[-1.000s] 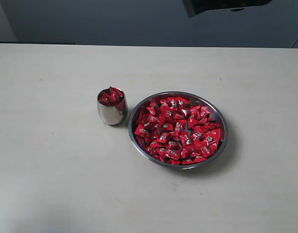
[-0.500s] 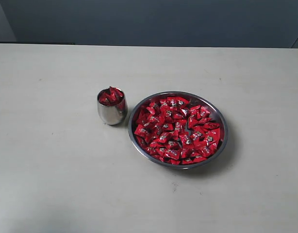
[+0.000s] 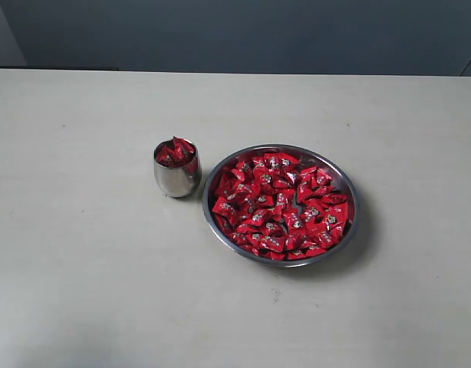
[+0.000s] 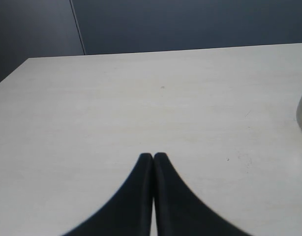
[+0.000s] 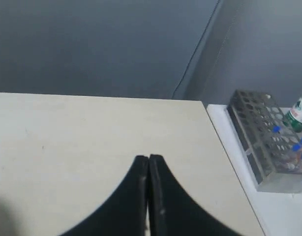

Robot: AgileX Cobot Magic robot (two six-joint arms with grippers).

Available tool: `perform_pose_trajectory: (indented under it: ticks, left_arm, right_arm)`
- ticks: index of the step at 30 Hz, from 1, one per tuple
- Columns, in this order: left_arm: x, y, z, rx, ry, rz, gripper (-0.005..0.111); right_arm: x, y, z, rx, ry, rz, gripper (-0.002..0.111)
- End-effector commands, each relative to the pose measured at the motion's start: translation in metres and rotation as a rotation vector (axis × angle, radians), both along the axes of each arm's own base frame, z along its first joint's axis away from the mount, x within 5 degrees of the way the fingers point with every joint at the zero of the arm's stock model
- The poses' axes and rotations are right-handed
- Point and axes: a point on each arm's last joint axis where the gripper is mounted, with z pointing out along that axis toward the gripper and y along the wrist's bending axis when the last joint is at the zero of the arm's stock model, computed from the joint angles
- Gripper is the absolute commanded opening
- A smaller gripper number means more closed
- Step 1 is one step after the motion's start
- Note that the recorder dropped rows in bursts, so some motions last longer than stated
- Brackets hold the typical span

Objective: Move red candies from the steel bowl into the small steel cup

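Perforated rack (image 5: 269, 142), bottle (image 5: 298, 115) beside table (image 5: 92, 132), cup (image 3: 176, 181) beside bowl (image 3: 345, 182)

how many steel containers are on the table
2: the small steel cup, heaped with red candies, left of centre; the steel bowl of candies just right of it.

Red candies (image 3: 278, 205), silver-white marks; pale table (image 3: 90, 253)

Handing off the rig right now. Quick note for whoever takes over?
Grippers: left gripper and right gripper both shut, empty, over bare table.
Things: small steel cup stands upright, close beside the steel bowl.
Done: cup is heaped with red candies above its rim.
Left: most candies lie in the bowl; cup looks full, so little more may fit.
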Motion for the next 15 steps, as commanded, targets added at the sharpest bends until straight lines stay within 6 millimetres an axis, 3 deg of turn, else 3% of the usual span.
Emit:
perform_pose_trajectory:
  ticks: [1,6,15]
  left_arm:
    - [0.0,0.0,-0.001,0.002,-0.008,-0.006,0.0]
    - [0.0,0.0,-0.001,0.002,-0.008,-0.006,0.0]
    - [0.0,0.0,-0.001,0.002,-0.008,-0.006,0.0]
  right_arm:
    - [-0.027,-0.007,-0.035,0.01,-0.087,-0.03,-0.001]
    - [-0.052,-0.008,-0.08,0.042,-0.151,-0.051,-0.001]
    - [-0.094,-0.004,-0.132,0.063,-0.252,-0.044,-0.001]
